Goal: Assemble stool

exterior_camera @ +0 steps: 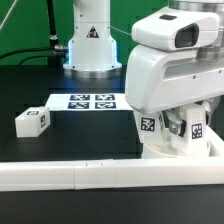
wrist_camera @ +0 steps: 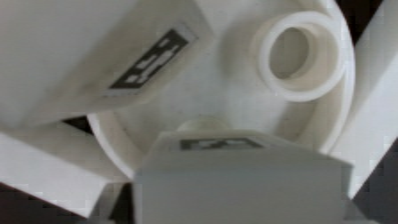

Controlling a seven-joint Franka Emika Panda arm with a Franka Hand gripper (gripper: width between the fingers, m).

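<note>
White plastic round seat point(wrist_camera: 214, 100) under my gripper point(exterior_camera: 172, 128), near long white rail point(exterior_camera: 60, 176) at black desk point(exterior_camera: 70, 140) edge; small white tagged leg point(exterior_camera: 32, 121) well apart. Grip: closing on another white tagged leg.

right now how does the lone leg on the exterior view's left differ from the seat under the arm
Shape: the lone leg is a small block, while the seat is a much larger round disc with a ringed hole.
Place: the leg lies by itself on the open black table, while the seat sits beneath the arm, close to the white rail.
Both are white.
</note>
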